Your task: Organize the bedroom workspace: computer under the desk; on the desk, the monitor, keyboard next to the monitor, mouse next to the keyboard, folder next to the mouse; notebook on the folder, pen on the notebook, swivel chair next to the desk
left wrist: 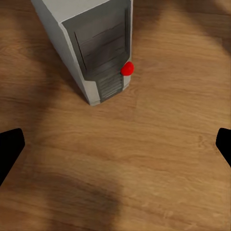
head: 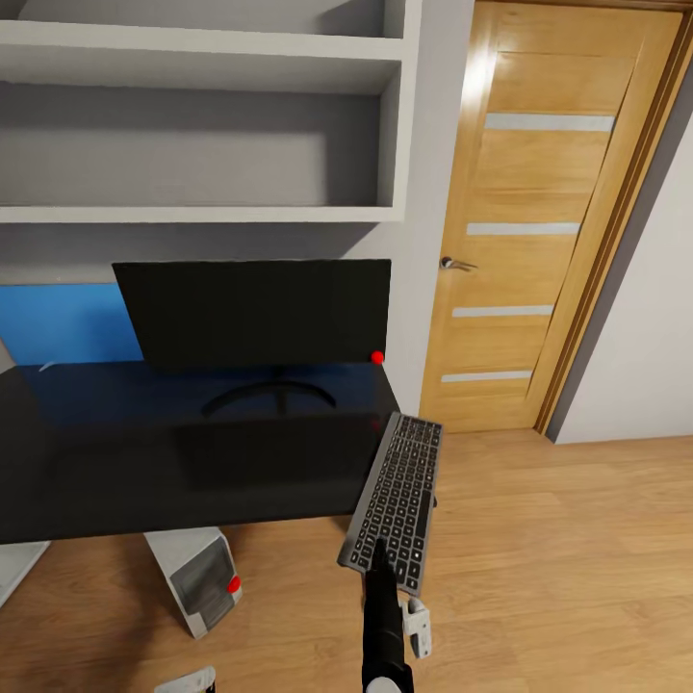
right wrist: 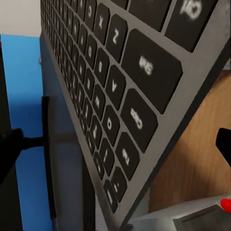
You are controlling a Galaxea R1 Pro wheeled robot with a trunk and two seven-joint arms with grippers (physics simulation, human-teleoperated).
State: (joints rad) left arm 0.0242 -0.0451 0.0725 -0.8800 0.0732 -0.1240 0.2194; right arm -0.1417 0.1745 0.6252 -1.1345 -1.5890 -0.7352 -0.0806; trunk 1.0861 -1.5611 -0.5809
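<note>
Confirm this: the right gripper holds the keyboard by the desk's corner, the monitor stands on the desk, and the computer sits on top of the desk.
Two errors: the computer stands on the floor under the desk, as the head view shows. The right gripper is open and does not hold the keyboard. The monitor part holds.

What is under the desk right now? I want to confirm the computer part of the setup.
Under the desk the computer stands on the wood floor, grille and red spot facing out. Its rear and the floor farther back are covered by the desktop.

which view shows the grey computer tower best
The left wrist view: the light-grey tower case with its darker grille front and red spot sits close and unobstructed on the wood floor. The head view shows it smaller under the glossy black desk; the right wrist view catches just a corner.
</note>
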